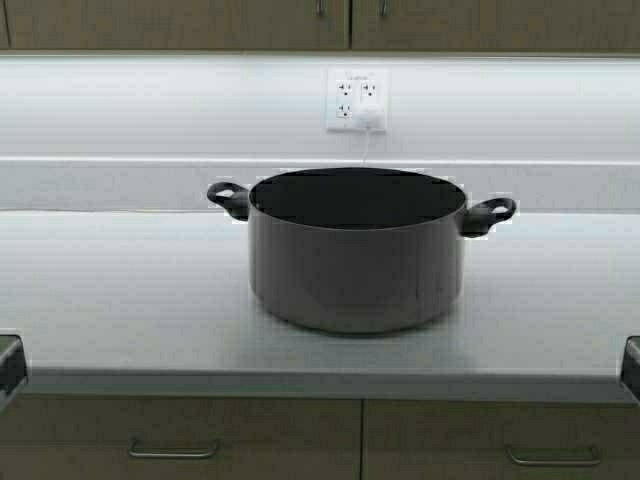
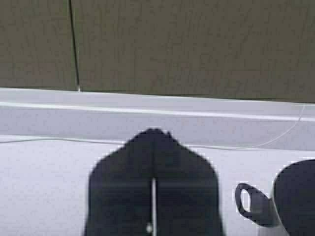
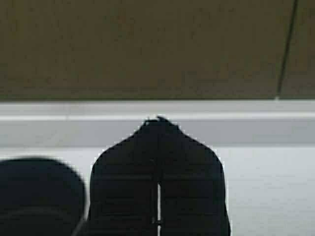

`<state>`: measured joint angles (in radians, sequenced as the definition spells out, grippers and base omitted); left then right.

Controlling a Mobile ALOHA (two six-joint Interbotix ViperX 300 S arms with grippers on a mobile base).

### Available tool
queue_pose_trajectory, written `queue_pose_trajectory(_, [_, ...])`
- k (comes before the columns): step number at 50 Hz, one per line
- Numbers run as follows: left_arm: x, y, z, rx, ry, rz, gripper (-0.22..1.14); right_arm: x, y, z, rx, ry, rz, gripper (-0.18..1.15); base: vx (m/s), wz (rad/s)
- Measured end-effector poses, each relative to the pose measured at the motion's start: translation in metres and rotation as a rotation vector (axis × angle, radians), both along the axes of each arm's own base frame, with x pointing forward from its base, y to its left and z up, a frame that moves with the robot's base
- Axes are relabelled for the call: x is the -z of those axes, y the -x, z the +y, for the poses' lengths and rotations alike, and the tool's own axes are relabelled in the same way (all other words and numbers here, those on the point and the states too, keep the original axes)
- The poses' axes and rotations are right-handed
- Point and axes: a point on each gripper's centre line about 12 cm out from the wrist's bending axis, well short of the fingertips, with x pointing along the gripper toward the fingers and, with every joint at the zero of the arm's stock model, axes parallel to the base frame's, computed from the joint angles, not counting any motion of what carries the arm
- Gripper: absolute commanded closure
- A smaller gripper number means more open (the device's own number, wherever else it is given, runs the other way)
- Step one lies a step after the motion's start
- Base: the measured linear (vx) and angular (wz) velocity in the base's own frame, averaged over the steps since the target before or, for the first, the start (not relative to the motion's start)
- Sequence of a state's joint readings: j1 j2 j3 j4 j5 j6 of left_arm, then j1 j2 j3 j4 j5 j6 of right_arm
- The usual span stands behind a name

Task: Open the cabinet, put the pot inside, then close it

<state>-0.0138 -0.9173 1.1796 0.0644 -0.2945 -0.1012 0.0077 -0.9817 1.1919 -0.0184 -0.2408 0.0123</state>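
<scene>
Left gripper [image 2: 153, 142]: jaws pressed together, only a hairline seam between the fingers, holding nothing. It sits low at the left end of the counter's front edge, well apart from the pot [image 1: 356, 250]; its wrist view shows the pot's near loop handle [image 2: 250, 202] off to one side, untouched.

Right gripper [image 3: 158, 129]: same condition, jaws closed to a thin slit and empty, parked at the right end of the front edge. In its wrist view the pot's dark rim sits at the frame edge, clear of the fingers. In the high view only a dark corner of each arm shows at the frame sides.

The pot stands upright and lidless at the middle of the grey countertop [image 1: 120, 290], both black loop handles [image 1: 229, 196] pointing sideways, set back from the front edge and in front of the white backsplash with its wall outlet [image 1: 357, 100] (one white plug and cord in it).

Below the counter, two lower cabinet doors are shut; each carries a horizontal bar pull, the left pull [image 1: 173, 452] and the right pull [image 1: 552, 459], both wholly in frame.

Assessment: the task appears to be at its first step, opening a cabinet; no step is done yet. To do it well, one gripper should part its jaws before rising, close squarely around a handle of the upper cabinet, and draw along the door's swing arc rather than straight back. The other arm should keep clear of the door's sweep. Open the door fully, since the pot is broad.
</scene>
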Motion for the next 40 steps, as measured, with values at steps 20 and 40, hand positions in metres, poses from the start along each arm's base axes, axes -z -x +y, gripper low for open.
queue_pose_trajectory(20, [0.009,0.029,-0.093,0.475,-0.026,0.132,-0.07,-0.012,0.016,0.085,-0.438,-0.037,0.13,-0.06,0.09,0.0])
queue_pose_trajectory(40, [-0.007,-0.025,-0.167,0.624,0.011,0.047,-0.09,-0.026,-0.043,0.152,-0.562,-0.068,0.025,-0.06,0.0,0.0])
